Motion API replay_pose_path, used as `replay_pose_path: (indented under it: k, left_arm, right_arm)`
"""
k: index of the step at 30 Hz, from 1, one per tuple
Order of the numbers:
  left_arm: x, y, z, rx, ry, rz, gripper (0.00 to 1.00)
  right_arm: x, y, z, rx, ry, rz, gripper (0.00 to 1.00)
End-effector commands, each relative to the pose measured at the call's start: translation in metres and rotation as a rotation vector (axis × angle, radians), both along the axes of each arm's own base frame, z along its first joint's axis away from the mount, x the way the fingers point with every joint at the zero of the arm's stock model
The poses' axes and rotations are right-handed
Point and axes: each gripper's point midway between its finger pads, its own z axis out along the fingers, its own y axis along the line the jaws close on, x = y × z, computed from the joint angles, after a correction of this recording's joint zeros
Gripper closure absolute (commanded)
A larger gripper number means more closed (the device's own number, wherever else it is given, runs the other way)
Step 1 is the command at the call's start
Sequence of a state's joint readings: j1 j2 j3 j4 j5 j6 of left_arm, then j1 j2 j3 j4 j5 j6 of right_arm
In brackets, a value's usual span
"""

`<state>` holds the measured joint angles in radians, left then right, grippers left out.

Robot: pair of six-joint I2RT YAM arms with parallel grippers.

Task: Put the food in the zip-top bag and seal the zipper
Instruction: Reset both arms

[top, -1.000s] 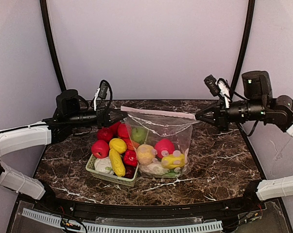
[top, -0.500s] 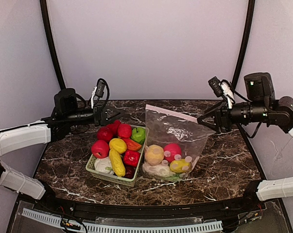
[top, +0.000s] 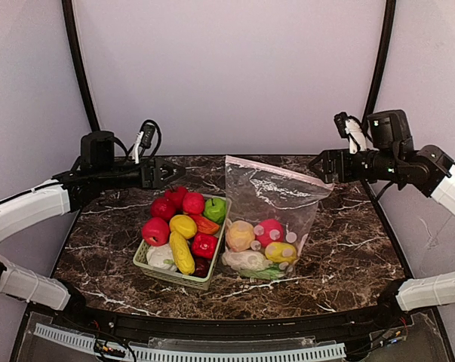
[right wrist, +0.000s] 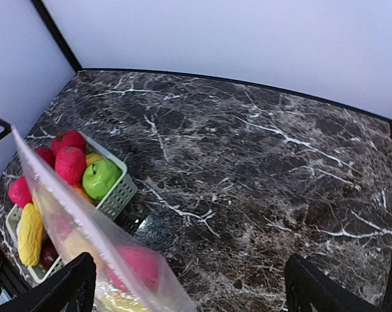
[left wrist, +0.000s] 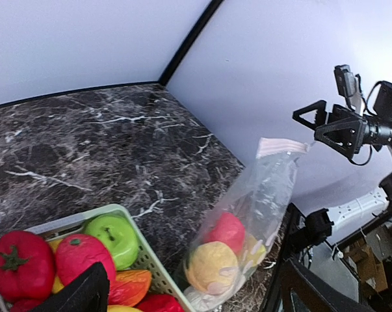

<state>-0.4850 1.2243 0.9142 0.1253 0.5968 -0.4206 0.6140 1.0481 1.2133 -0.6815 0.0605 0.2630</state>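
The zip-top bag (top: 276, 200) stands upright on the table just right of the basket, with nothing holding it. Inside it lies food (top: 269, 232): a tan, a red, a yellow and a white piece. The pink zipper (top: 276, 171) runs along the bag's top edge; I cannot make out its slider. More food (top: 183, 226) fills the basket. My left gripper (top: 164, 172) hangs open above the basket's far end, apart from the bag (left wrist: 264, 185). At the bag's upper right corner, my right gripper (top: 322, 166) is open, and the bag's edge (right wrist: 85, 224) crosses below its left finger.
The pale green slatted basket (top: 146, 265) sits left of centre and touches the bag's lower left side. Dark marble table (top: 348, 249) extends to the right and behind. A black frame post (top: 80, 68) rises at the back left, another at the back right.
Both grippers have opened and let go of the bag's top corners. The bag's left corner swung right and the bag settled upright beside the basket. The left arm drew back left.
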Motion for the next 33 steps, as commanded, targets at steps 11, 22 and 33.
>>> replay_pose_path:
  k: [11,22,33]
  left_arm:
    - [0.043,0.223,-0.043,0.140,0.209,0.618,0.05]
    - [0.001,0.306,-0.020,0.543,-0.079,1.000,0.01]
    - [-0.015,0.313,-0.011,0.546,-0.175,1.066,0.01]
  right_arm:
    - [0.048,-0.135,-0.026,0.154,-0.017,-0.445,0.01]
    - [0.014,-0.144,0.001,0.095,-0.388,-0.365,0.02]
    - [0.011,-0.149,-0.006,0.117,-0.420,-0.399,0.01]
